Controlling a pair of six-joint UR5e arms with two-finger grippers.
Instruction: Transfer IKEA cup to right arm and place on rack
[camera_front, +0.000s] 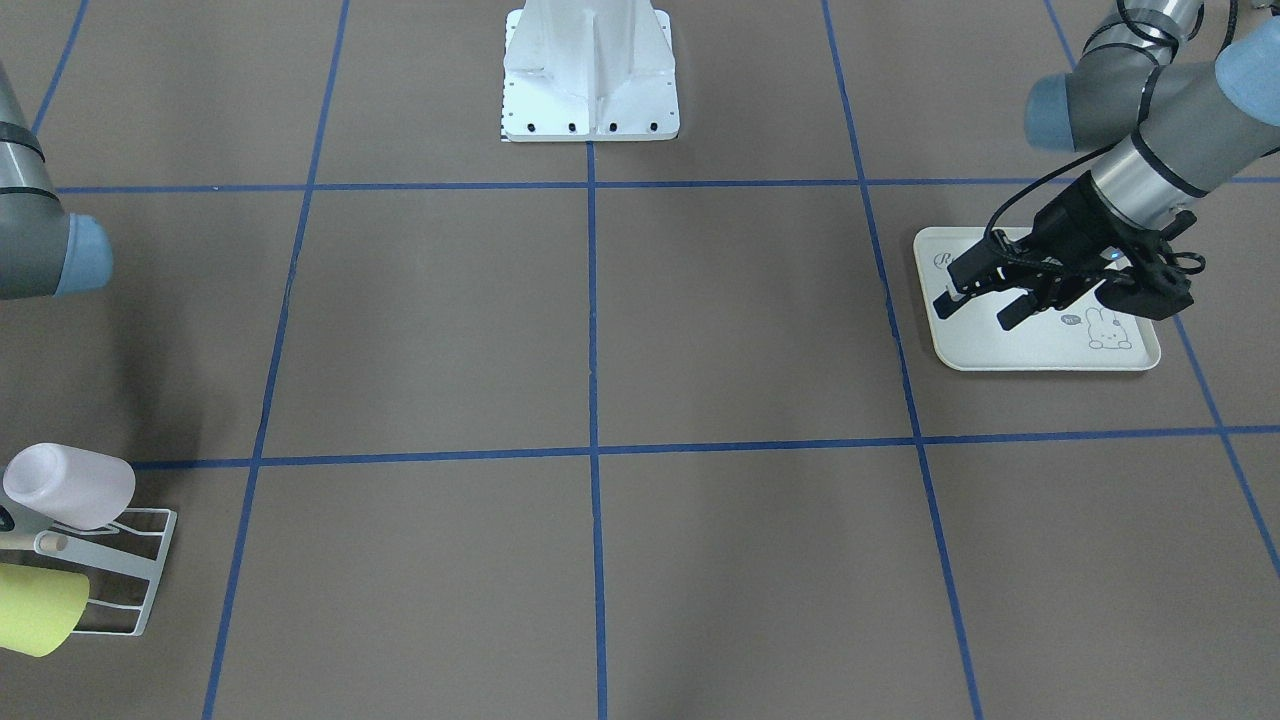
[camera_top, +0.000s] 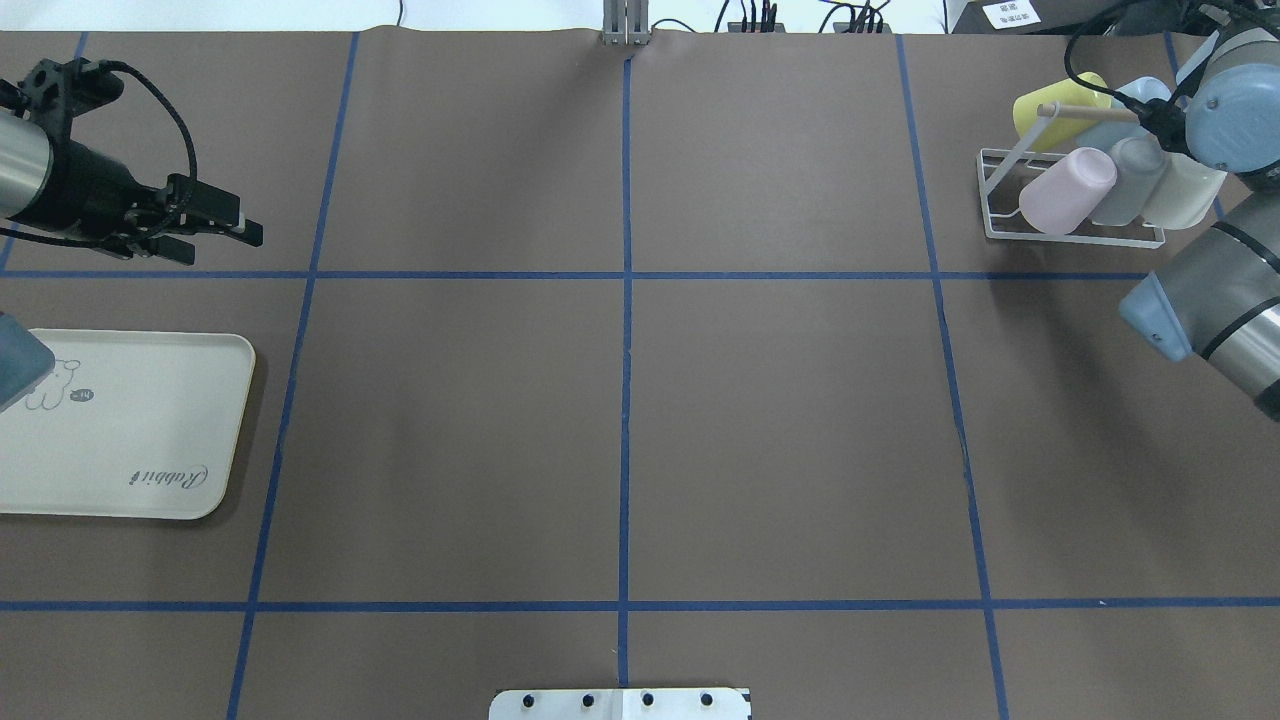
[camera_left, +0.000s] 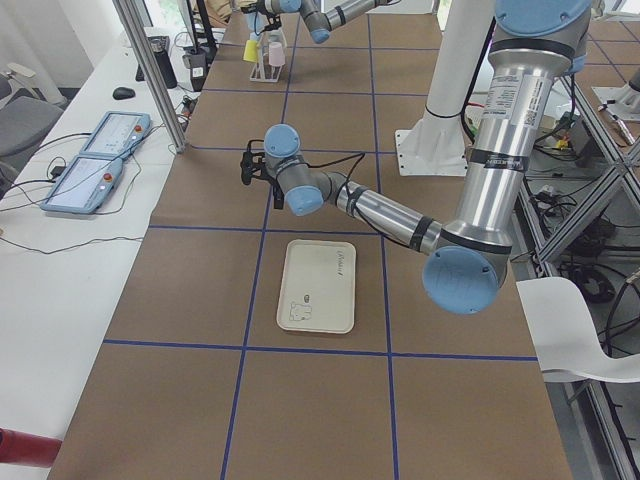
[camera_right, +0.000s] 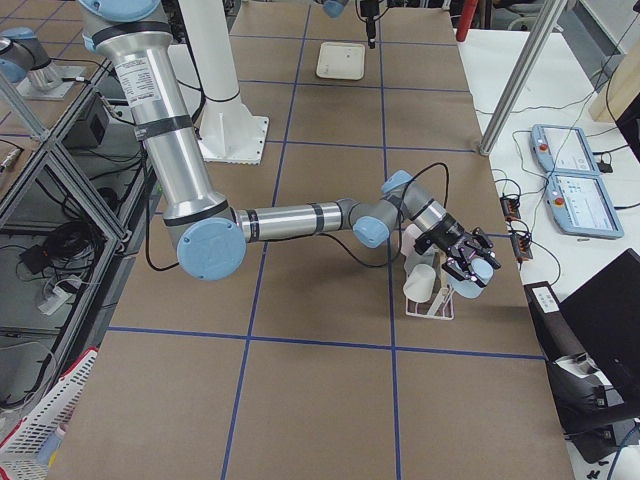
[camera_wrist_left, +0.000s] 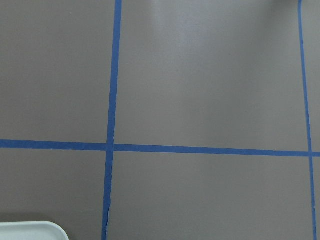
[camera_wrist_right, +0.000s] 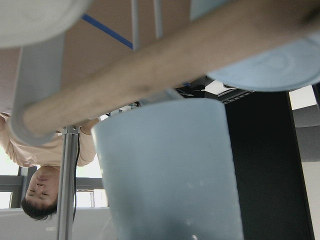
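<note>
1. At upper right of the overhead view: rack (camera_top: 1075, 240), loaded w/ several cups, incl. pink cup (camera_top: 1065, 190) and yellow cup (camera_top: 1060, 105).
2. Same corner: right arm (camera_top: 1220, 310) reaches over to the rack. Right gripper (camera_right: 472, 272) shows best in the right-side view, right of centre, at the rack's top. Finger spread: part-open. Hold: cannot tell.
3. Right wrist view, lower centre: pale blue cup (camera_wrist_right: 165, 170) fills the frame just beside the wooden rod (camera_wrist_right: 165, 62). Prob. the task cup, at the rack. Whether it sits on a prong is not visible.
4. Front view, upper right: left gripper (camera_front: 985, 308), fingers well apart, nothing held, near the tray (camera_top: 130, 430).
5. Progress (judged): hand-over done, placement at or near its end. Left to do: confirm release, retract right arm.
</note>
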